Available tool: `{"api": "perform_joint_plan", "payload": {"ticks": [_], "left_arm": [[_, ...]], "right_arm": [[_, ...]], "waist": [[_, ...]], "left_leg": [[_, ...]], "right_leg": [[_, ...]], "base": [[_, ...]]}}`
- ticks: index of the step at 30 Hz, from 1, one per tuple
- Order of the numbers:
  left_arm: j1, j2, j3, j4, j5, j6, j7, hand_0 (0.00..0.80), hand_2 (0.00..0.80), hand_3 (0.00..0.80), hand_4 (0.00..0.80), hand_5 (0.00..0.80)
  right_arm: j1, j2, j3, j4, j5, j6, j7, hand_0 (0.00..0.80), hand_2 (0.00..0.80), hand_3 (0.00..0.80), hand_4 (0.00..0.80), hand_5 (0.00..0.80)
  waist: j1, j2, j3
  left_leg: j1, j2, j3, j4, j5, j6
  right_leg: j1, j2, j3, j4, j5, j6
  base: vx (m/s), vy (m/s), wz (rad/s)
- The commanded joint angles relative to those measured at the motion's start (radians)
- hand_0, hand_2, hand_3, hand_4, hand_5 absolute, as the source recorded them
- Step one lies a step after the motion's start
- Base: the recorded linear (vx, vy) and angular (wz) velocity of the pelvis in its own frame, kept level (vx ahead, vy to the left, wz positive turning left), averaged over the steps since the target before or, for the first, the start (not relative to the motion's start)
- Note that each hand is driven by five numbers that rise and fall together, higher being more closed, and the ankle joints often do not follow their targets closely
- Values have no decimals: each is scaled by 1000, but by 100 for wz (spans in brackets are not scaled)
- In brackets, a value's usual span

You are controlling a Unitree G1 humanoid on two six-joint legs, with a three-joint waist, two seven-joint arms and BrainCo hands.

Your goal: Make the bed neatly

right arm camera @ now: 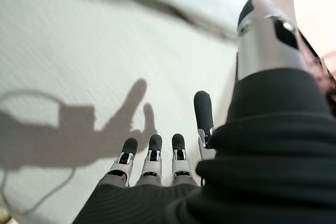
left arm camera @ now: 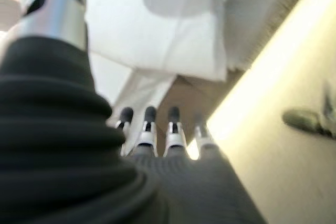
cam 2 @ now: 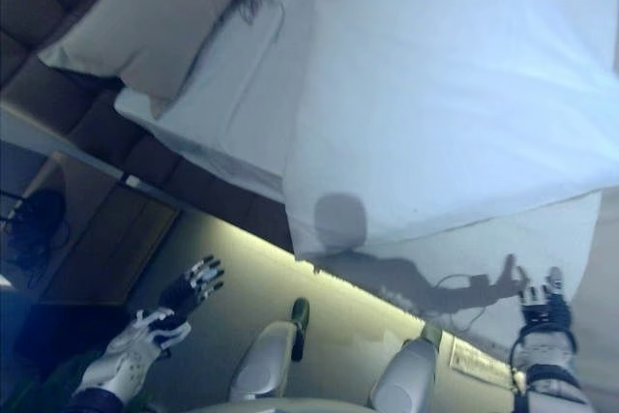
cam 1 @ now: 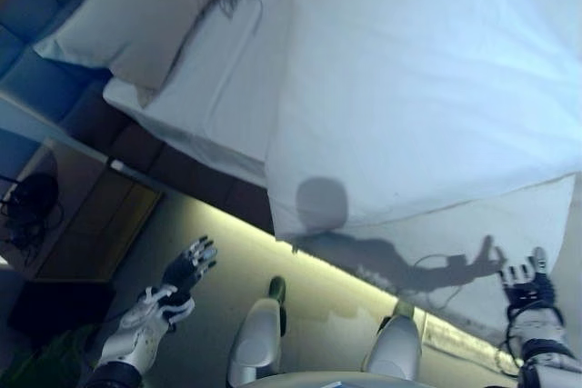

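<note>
1. While both arms are raised in front of the bed (cam 1: 227,106), neither hand touches any bedding.
2. Left hand (cam 1: 186,268): low on the left, over the floor (cam 1: 227,270) beside the bed, fingers straight and spread, holding nothing. Its wrist view shows the fingers (left arm camera: 149,129) extended toward the bed's side.
3. Right hand (cam 1: 527,283): low on the right, held up before the pale surface below the duvet's near edge, fingers straight and spread, empty. Its wrist view shows the fingertips (right arm camera: 152,148) apart from the fabric.
4. Duvet: covers the right and middle of the bed; its near edge drapes over the side toward the floor. Its surface looks mostly smooth.
5. White sheet (cam 1: 218,88): exposed as a strip to the left of the duvet's edge, with shallow creases.
6. Pillow (cam 1: 136,15): at the far left, lying at the head end against the dark padded headboard (cam 2: 44,7).
7. Dark wooden bedside cabinet (cam 1: 82,215): left of the bed, well apart from the left hand.
8. Lit strip (cam 1: 346,274) runs along the bed base near the floor.
</note>
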Motion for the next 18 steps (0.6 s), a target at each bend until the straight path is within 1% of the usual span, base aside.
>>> {"api": "perform_joint_plan", "payload": {"ticks": [1, 3, 4, 5, 7, 9, 12, 15, 18], "left_arm": [[-87, 45, -24, -29, -74, -52, 0, 0, 0, 0, 0, 0], [-97, 41, -42, -27, -68, -81, 0, 0, 0, 0, 0, 0], [-98, 41, -46, -24, -72, -87, 4, 0, 0, 0, 0, 0], [-99, 42, -48, -21, -79, -90, 11, 0, 0, 0, 0, 0], [-96, 40, -48, -21, -96, -88, 25, 0, 0, 0, 0, 0], [-94, 39, -46, -33, -96, -77, 31, 0, 0, 0, 0, 0], [-88, 46, -43, -48, -94, -70, 27, 0, 0, 0, 0, 0], [-85, 61, -38, -36, -108, -64, 19, 0, 0, 0, 0, 0], [-97, 70, -42, -13, -120, -75, 8, 0, 0, 0, 0, 0]], "right_arm": [[-76, -16, -6, -6, 80, -21, 49, 0, 0, 0, 0, 0], [-101, -42, -16, 4, 115, -32, 64, 0, 0, 0, 0, 0], [-111, -56, -24, 10, 112, -44, 66, 0, 0, 0, 0, 0], [-118, -76, -37, 18, 95, -39, 67, 0, 0, 0, 0, 0], [-137, -130, -42, 37, 64, 3, 71, 0, 0, 0, 0, 0], [-160, -176, -44, 54, 70, 46, 97, 0, 0, 0, 0, 0], [-163, -211, -51, 55, 79, 46, 152, 0, 0, 0, 0, 0], [-171, -253, -70, 64, 91, 47, 157, 0, 0, 0, 0, 0], [-202, -300, -83, 79, 91, 64, 136, 0, 0, 0, 0, 0]], "waist": [[10, -29, 26], [16, -19, 41], [18, -15, 45], [20, -11, 48], [22, 0, 52], [25, 7, 54], [29, 9, 54], [31, 9, 51], [30, 14, 54]], "left_leg": [[-38, 102, -66, -79, 119, -12], [-60, 113, -80, -110, 138, -18], [-69, 114, -85, -113, 140, -21], [-80, 114, -88, -109, 140, -22], [-91, 108, -92, -105, 140, -23], [-93, 106, -89, -109, 140, -22], [-97, 93, -91, -107, 137, -19], [-108, 86, -102, -80, 122, -23], [-115, 87, -105, -79, 119, -23]], "right_leg": [[9, -60, 7, -208, 260, 57], [-18, -52, 0, -204, 257, 57], [-35, -52, 4, -194, 253, 57], [-52, -54, 8, -180, 247, 57], [-76, -57, 19, -166, 239, 57], [-91, -59, 24, -160, 234, 57], [-102, -62, 34, -145, 225, 57], [-120, -69, 48, -118, 214, 57], [-139, -66, 58, -107, 208, 57]], "base": [[-91, -190, 12], [-51, -110, 0], [12, -45, -3], [36, -6, 4], [34, 39, 7], [33, 28, 3], [76, -23, 2], [110, -44, 1], [69, -28, 0]]}}
